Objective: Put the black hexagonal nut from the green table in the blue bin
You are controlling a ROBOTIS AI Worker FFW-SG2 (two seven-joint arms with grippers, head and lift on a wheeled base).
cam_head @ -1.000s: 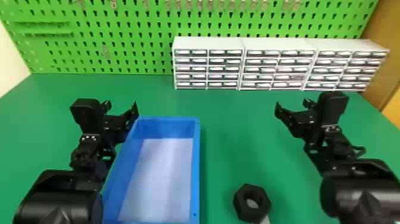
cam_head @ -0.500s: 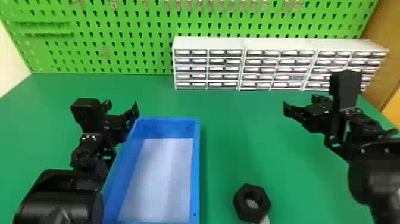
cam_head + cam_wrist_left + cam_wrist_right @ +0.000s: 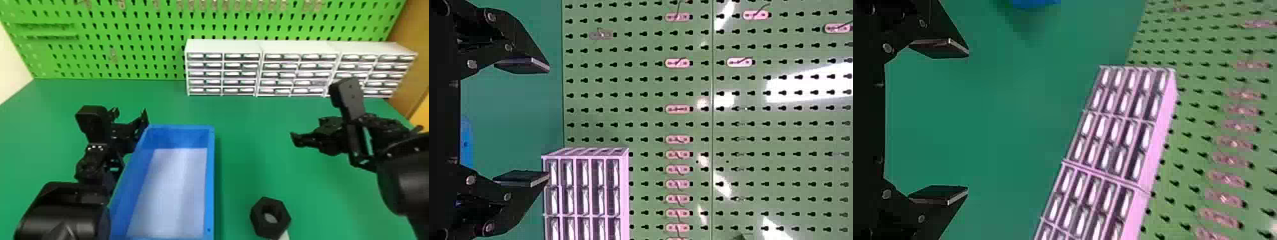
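The black hexagonal nut (image 3: 270, 217) lies on the green table (image 3: 242, 143) near the front edge, right of the blue bin (image 3: 209, 178), with a pale piece at its lower side. My left gripper (image 3: 130, 115) stands open beside the bin's far left corner; its fingers are wide apart in the left wrist view, where the left gripper (image 3: 548, 122) holds nothing. Farther back than the nut and to its right is my right gripper (image 3: 295, 138). In the right wrist view the right gripper (image 3: 968, 122) is open, with only table behind the gap.
White drawer cabinets (image 3: 223, 73) line the table's back, against a green pegboard (image 3: 127, 41). A wooden panel (image 3: 411, 57) stands at the right. The bin's walls rise between the left arm and the nut.
My right arm has swung outward and turned, its gripper now pointing more toward the left and its wrist tilted. The left arm, bin and nut have stayed put.
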